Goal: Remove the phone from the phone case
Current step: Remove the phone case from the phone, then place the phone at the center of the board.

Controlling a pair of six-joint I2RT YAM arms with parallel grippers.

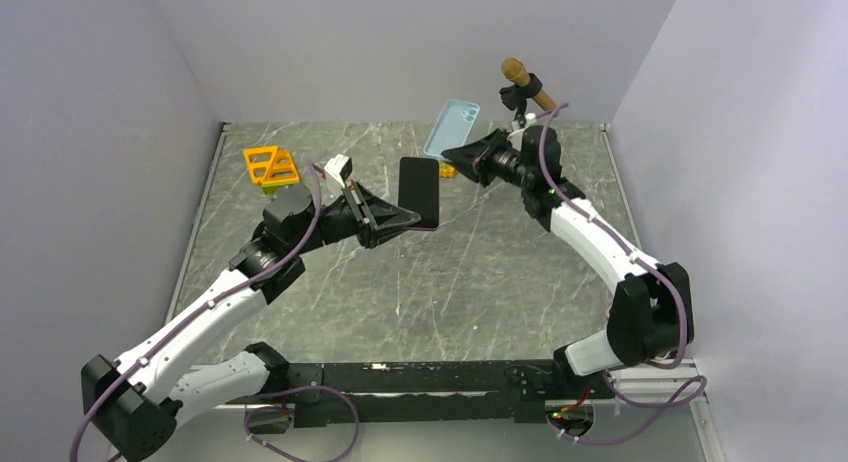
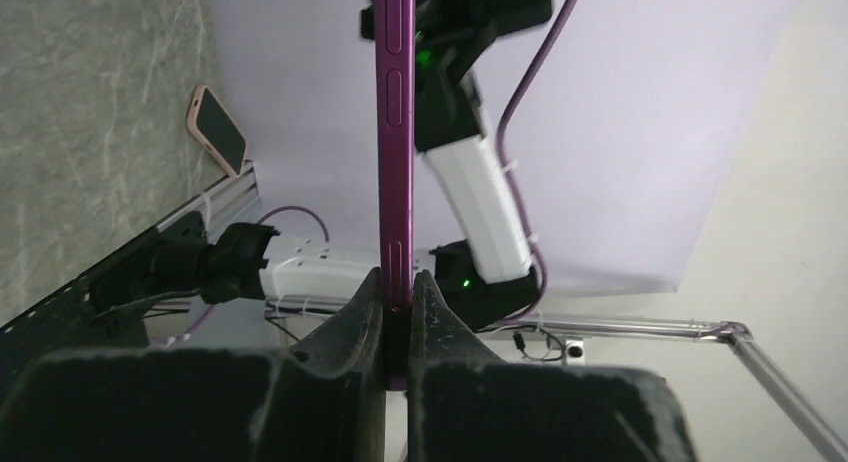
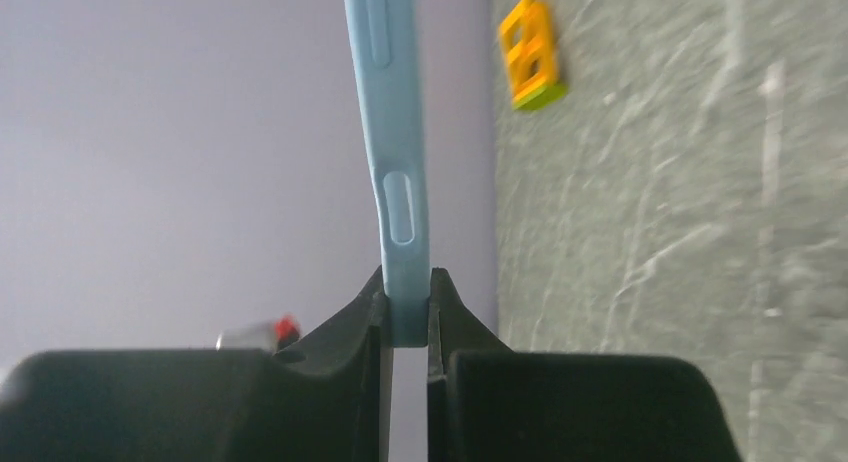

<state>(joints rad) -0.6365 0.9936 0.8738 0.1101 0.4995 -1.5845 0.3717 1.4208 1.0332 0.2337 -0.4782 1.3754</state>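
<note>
One orange toy (image 1: 271, 166), perhaps, near phone (image 1: 419, 193)

Pinches the purple phone (image 2: 394, 182) edge-on in the left gripper (image 2: 397, 280), black fingers (image 2: 358, 327) pressed against both faces near its lower end, side buttons (image 2: 394, 87) facing the lens and the body running straight up out of frame. Shows behind it the right arm (image 2: 480, 197), a white link between black joints with green lights and a purple cable (image 2: 505, 122). Catches at left the grey marbled table (image 2: 90, 112) and a pink-edged dark slab (image 2: 218, 130) by the pale wall (image 2: 300, 82).
</note>
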